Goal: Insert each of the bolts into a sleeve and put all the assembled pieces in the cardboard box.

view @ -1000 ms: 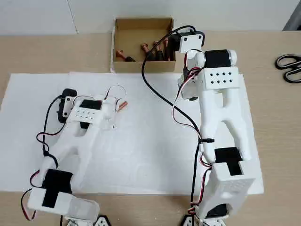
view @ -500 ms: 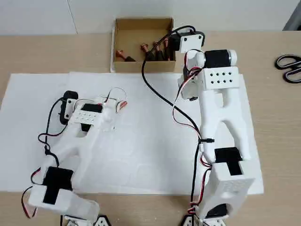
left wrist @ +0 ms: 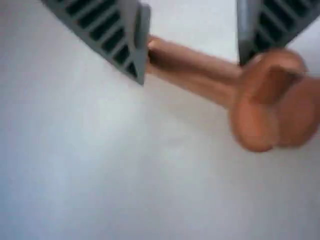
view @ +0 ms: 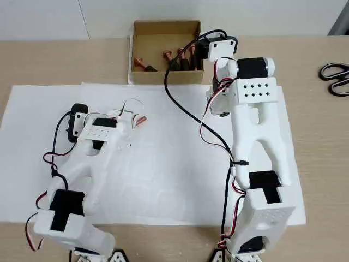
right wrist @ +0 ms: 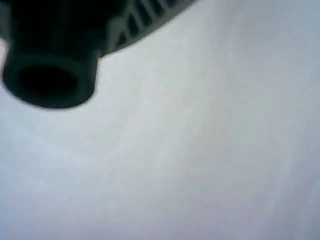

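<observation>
Over the last second the left gripper (left wrist: 192, 62), open over the copper-coloured bolt (left wrist: 270, 102), has edged slightly farther across the white paper sheet (view: 174, 164). The right arm kept still, so mating probably lies ahead. The right wrist view adds what that arm covers from above: the right gripper (right wrist: 107, 32) seemingly closed on the black tubular sleeve (right wrist: 49, 80). The high view places the brown cardboard box (view: 166, 23), holding assembled pieces (view: 180, 59), at the far edge.

Black scissors (view: 337, 79) on wooden table (view: 54, 60), white paper sheet (view: 163, 164)
</observation>
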